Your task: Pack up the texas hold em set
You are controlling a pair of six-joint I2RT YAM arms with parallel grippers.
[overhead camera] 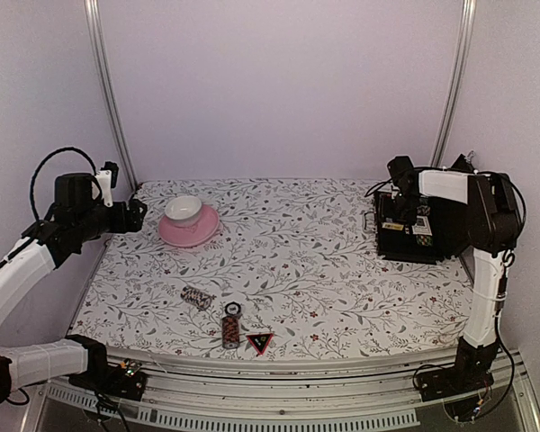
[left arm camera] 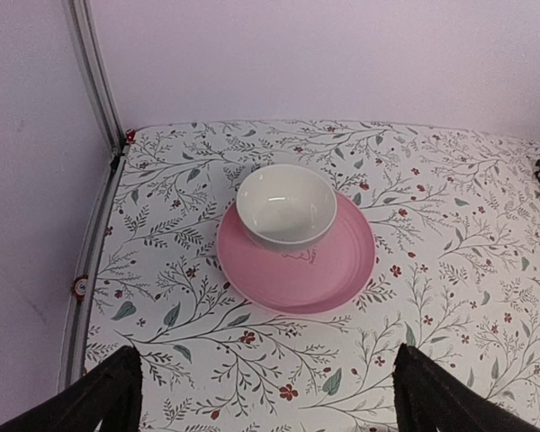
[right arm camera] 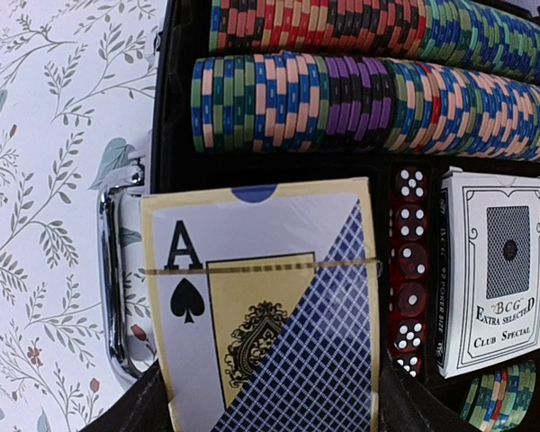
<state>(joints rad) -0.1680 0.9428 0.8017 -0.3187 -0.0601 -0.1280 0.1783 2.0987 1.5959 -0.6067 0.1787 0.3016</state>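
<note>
Top external view first: the black case [overhead camera: 414,236] sits at the right side of the frame on the flowery table [overhead camera: 342,288], and the right gripper [right arm camera: 268,382] is parked right over it. On its wrist cam the case is open and the jaws are clamped on a card deck [right arm camera: 261,297], the ace-of-spades box, with one finger on each side. The deck fills the lower middle of that frame, over the case. Toward the top, two chip rows [right arm camera: 369,99] lie in their slots. A column of red dice [right arm camera: 408,261] runs down right of the deck, and a second deck [right arm camera: 495,270] sits at the far right. The case's metal handle [right arm camera: 115,270] shows at the left.

Over at the left of the overhead frame, the left gripper [left arm camera: 265,355] hangs with its jaws wide apart and nothing between them. Its cam looks at the pink saucer [left arm camera: 342,270] with the white cup [left arm camera: 285,205] on it.

Not packed yet: a striped chip roll [overhead camera: 196,296] lies at bottom middle of the overhead frame. Another roll [overhead camera: 231,326] lies near it, with the triangle marker [overhead camera: 259,340] just beside that one.
</note>
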